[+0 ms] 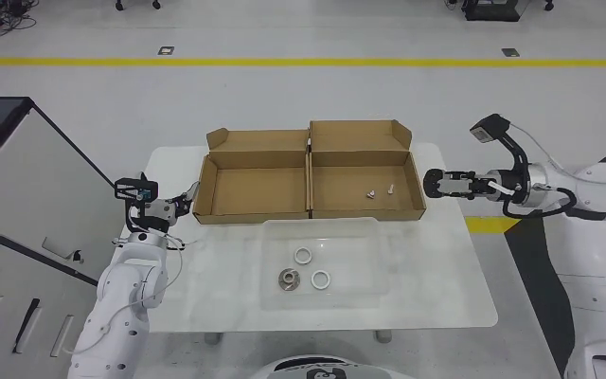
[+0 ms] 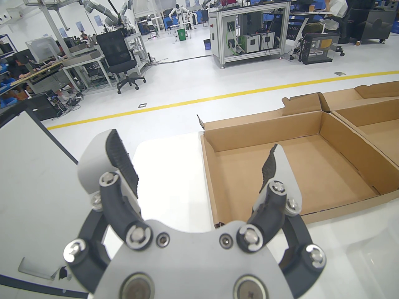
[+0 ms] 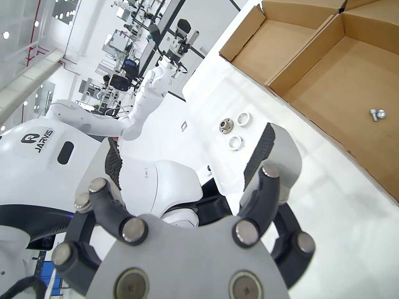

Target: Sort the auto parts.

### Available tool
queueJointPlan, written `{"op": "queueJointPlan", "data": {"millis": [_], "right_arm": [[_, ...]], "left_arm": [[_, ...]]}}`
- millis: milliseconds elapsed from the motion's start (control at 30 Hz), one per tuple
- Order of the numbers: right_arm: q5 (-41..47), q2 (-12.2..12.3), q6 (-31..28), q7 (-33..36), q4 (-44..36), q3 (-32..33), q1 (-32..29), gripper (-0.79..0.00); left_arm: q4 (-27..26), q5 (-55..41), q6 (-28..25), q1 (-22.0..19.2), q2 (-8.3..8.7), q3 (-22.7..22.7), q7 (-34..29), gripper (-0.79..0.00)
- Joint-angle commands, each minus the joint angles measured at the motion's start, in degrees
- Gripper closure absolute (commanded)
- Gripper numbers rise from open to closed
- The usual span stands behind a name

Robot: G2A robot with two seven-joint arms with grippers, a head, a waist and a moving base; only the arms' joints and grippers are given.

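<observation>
The tray sits toward the near edge of the surface. It holds two rings and a flanged hub, all close together. Your left jaws hang spread and empty at the left edge, and your right jaws hang the same way at the right edge. Two boxes stand along the far edge: the left box is bare, and the right box holds two bolts. A ring probably comes next. Descend straight, straddle its rim, keep clear of the hub and close gently.
</observation>
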Motion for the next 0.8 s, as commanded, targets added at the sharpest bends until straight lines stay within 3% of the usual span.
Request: {"op": "queueJointPlan", "data": {"millis": [0, 133, 300, 467, 767], "right_arm": [[0.0, 0.0, 0.0, 0.0, 0.0, 0.0, 0.0, -0.785], [0.0, 0.0, 0.0, 0.0, 0.0, 0.0, 0.0, -0.785], [0.0, 0.0, 0.0, 0.0, 0.0, 0.0, 0.0, -0.785], [0.0, 0.0, 0.0, 0.0, 0.0, 0.0, 0.0, -0.785], [0.0, 0.0, 0.0, 0.0, 0.0, 0.0, 0.0, -0.785]], "left_arm": [[0.0, 0.0, 0.0, 0.0, 0.00, 0.0, 0.0, -0.785], [-0.3, 0.6, 0.0, -0.2, 0.02, -0.1, -0.3, -0.785], [-8.6, 4.8, -3.3, -0.2, 0.32, 0.1, -6.5, -0.785], [-16.6, 8.4, -8.7, -1.5, 0.58, 2.5, -17.0, -0.785], [-24.3, 12.2, -23.1, -9.6, 0.82, 11.9, -36.2, -0.785]]}}
